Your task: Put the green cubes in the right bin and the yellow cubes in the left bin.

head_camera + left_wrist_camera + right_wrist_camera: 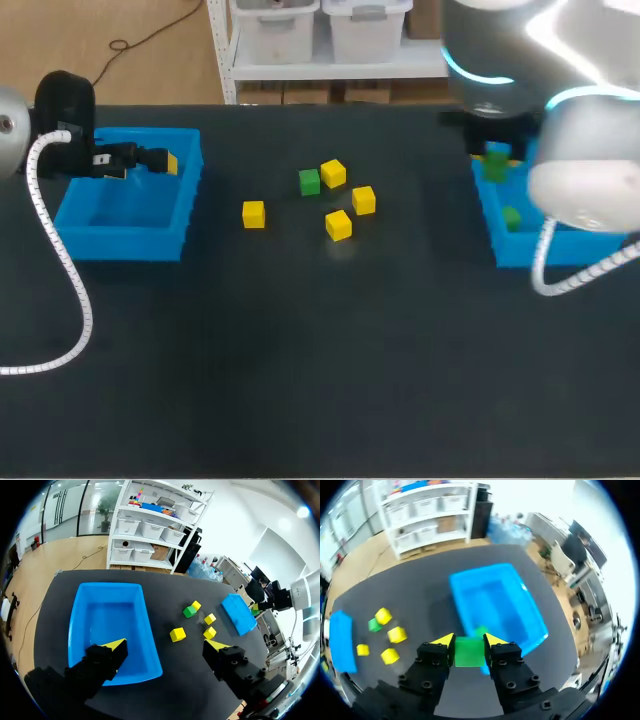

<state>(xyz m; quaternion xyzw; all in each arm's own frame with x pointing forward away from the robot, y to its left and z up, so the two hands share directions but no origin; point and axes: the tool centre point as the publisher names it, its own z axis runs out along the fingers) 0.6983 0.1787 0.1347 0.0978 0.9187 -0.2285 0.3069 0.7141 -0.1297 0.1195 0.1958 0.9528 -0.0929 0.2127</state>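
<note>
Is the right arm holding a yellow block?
No, it is a green cube that sits pinched between the right fingers.

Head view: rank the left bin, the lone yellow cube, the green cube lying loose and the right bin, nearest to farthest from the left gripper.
From the left gripper:
1. left bin, directly beneath it.
2. lone yellow cube, just right of that bin.
3. loose green cube, near the middle, farther back.
4. right bin, at the far right side.
</note>
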